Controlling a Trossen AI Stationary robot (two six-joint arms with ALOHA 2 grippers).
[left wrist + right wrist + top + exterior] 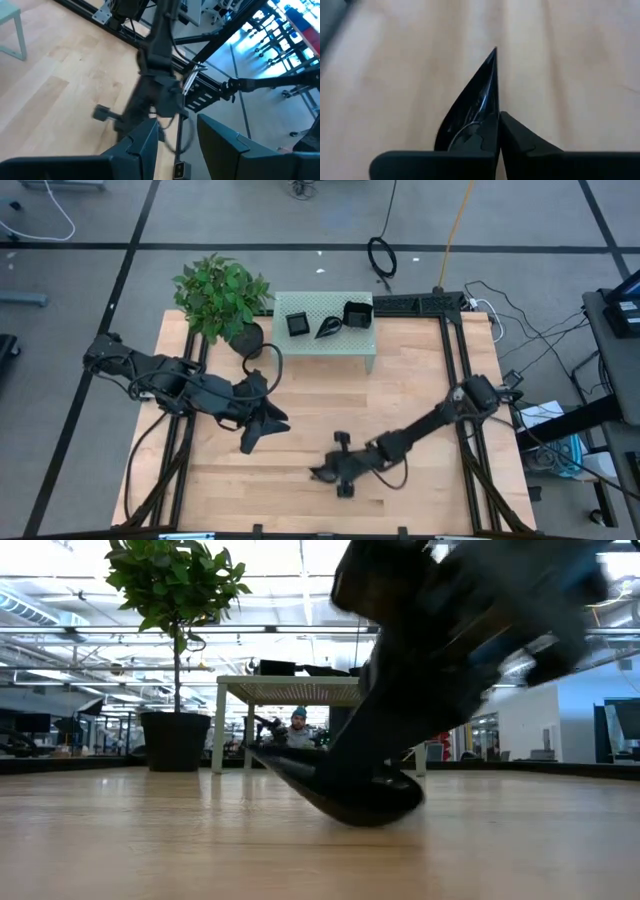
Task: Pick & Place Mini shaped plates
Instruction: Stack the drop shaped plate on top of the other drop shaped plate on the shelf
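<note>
My right gripper (498, 117) is low over the near middle of the wooden table (420, 380), shut on a glossy black teardrop plate (475, 100). In the low view the plate (345, 795) shows tilted, just above the wood. Three more mini plates lie on a pale green perforated stand (325, 348) at the far side: a square (297, 323), a teardrop (328, 330) and a wavy-edged one (357, 313). My left gripper (177, 145) hangs open and empty above the table's left middle (262, 425). My right gripper pinches the teardrop plate between its two fingers at the wide end's rim (490, 125). The fingers slant down from the table's right side and lie along the plate. The plate stands on edge, its pointed tip (494, 51) reaching out past the fingertips. Whether its low rounded end (390, 812) touches the wood cannot be told.
A potted plant (222, 295) stands at the far left corner beside the stand. Black frame rails (455, 350) run along the table's left and right sides. Bare wood lies between the two arms and the stand. A person (298, 725) sits in the room behind.
</note>
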